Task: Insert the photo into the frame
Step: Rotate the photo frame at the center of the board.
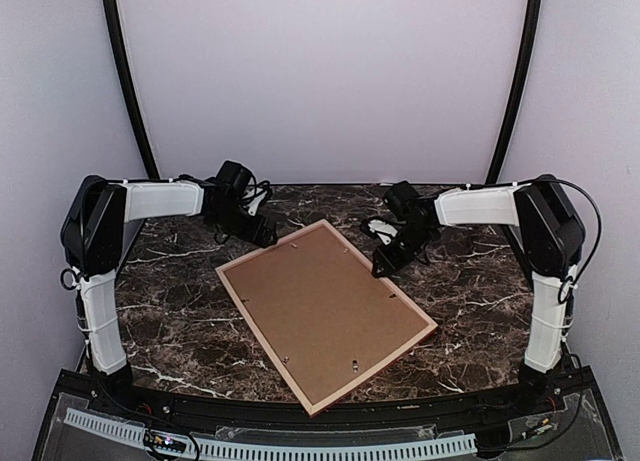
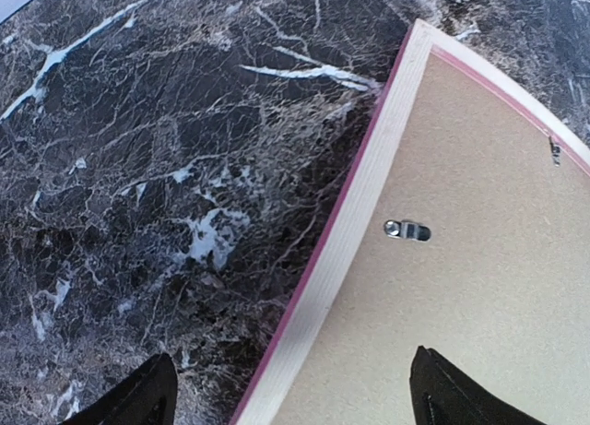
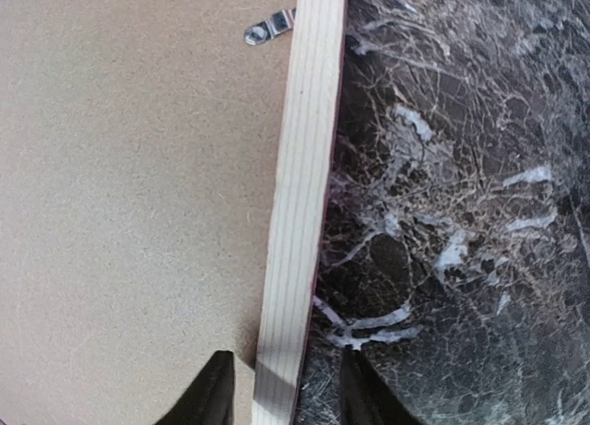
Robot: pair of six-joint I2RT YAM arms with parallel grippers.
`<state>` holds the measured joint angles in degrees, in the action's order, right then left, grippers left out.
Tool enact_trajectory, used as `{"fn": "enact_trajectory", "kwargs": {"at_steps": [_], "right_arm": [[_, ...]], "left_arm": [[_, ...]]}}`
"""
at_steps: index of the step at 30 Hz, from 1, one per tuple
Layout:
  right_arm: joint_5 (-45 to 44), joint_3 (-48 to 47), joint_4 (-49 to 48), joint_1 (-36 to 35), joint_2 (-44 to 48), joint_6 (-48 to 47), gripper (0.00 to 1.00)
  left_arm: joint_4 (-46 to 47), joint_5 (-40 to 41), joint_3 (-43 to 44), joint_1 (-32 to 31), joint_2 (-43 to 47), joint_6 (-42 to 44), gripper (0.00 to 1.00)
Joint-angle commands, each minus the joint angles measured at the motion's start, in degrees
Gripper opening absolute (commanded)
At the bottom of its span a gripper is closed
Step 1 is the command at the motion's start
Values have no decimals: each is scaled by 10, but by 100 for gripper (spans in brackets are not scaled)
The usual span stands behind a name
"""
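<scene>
The right gripper (image 3: 288,370) has its jaws a little apart. One finger is over the board inside the frame and the other is outside it over the marble. The frame's far-right rail runs between them with a sliver of gap on each side, so it straddles the rail rather than clamping it.

The frame (image 3: 293,213) lies face down and askew on the marble table (image 1: 180,321), one corner pointing toward the robot. Its pale bare wood faces up, and only a thin pink line shows along its outer edge. A brown backing board (image 1: 325,311) fills it, flat between the rails. Small metal turn clips (image 3: 269,27) sit just inside the rails, presumably to pin the board down, though I cannot tell whether they are turned to lock.

The photo shows nowhere around the frame. If it is in the frame, it lies under the board, and that cannot be read from here.

Farther back, on the frame's far-left short side near its middle, the left gripper (image 2: 293,370) hangs with its jaws wide apart. One finger is outside the frame and one is over the board, and it grips nothing.

With one gripper on each far side of the frame, I judge the arms placed to steady or lift it.
</scene>
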<state>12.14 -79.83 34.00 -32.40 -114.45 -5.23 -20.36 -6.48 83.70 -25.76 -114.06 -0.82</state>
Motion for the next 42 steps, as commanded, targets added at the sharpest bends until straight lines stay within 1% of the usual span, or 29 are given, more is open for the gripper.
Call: {"fn": "enact_trajectory", "kwargs": {"at_steps": [1, 4, 7, 12, 14, 16, 19, 20, 21, 25, 26, 27, 28, 32, 35, 38, 42], "right_arm": [[32, -11, -10, 22, 21, -16, 45], [40, 11, -27, 31, 45, -2, 49], [33, 29, -38, 35, 67, 13, 49], [28, 57, -53, 37, 98, 48, 50], [33, 75, -67, 37, 115, 80, 50], [42, 95, -82, 37, 133, 121, 50], [50, 120, -100, 37, 154, 165, 51], [46, 129, -104, 37, 161, 183, 51], [40, 136, -103, 37, 167, 196, 51], [-3, 156, -75, 37, 191, 236, 51], [-11, 162, -69, 37, 199, 247, 52], [-20, 168, -64, 37, 208, 259, 53], [-31, 174, -61, 37, 217, 273, 55], [-47, 204, -52, 37, 252, 322, 60], [-59, 228, -49, 37, 278, 353, 62], [-69, 256, -49, 37, 295, 376, 65], [-77, 284, -54, 37, 294, 395, 67]], "left_arm": [[-48, -24, 38, 11, -28, 62, 88], [-59, -40, 52, 14, -42, 73, 84], [-65, -58, 64, 14, -59, 77, 80], [-79, -47, 80, 14, -84, 68, 69], [-83, -42, 85, 14, -90, 59, 63], [-83, -40, 87, 14, -94, 50, 53], [-82, -35, 88, 14, -98, 40, 43], [-82, -32, 88, 14, -99, 35, 40], [-82, -29, 88, 14, -99, 33, 38], [-97, 1, 87, 16, -98, 13, 27], [-99, 9, 83, 16, -97, 2, 22], [-101, 12, 79, 18, -95, -13, 20], [-100, 18, 66, 19, -89, -20, 18], [-71, 27, 6, 29, -54, -81, 14], [-45, 4, -48, 38, -15, -139, 12], [-3, -18, -131, 39, 23, -169, 12], [49, -51, -244, 34, 91, -212, 13]]}}
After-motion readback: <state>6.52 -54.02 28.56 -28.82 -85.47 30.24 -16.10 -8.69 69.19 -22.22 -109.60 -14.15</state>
